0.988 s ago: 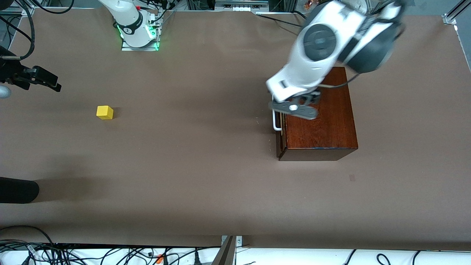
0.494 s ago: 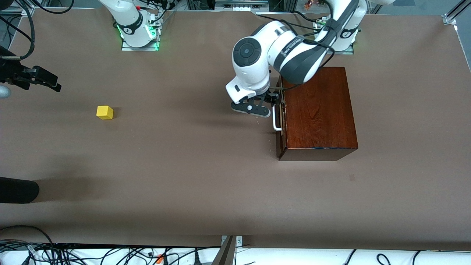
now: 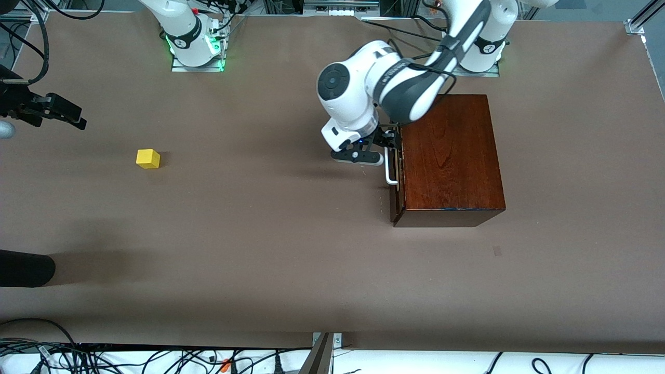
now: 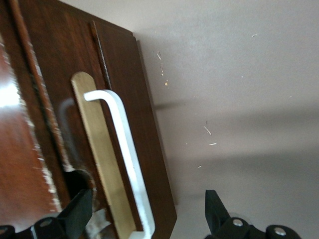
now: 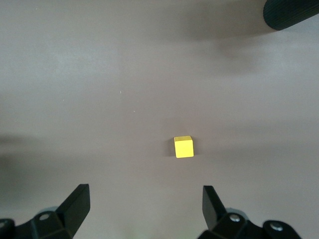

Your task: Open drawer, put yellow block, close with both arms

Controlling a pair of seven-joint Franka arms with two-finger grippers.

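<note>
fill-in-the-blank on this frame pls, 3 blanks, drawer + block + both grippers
1. The left gripper is open, its fingers astride the drawer's white ____.
2. The drawer of the wooden box is ____.
3. The yellow block rests on the ____, toward the right arm's end; the open right gripper holds nothing.

Missing words: handle; shut; table

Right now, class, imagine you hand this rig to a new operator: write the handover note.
Left gripper: open, fingers astride the drawer's white handle, not yet closed on it.
Right gripper: open, waiting over the table's edge at the right arm's end.
Yellow block: on the table, untouched.
Drawer: still shut in the wooden box.
Done: handle approach.
Left: grip, pull the drawer open, put block in, close with both arms.
</note>
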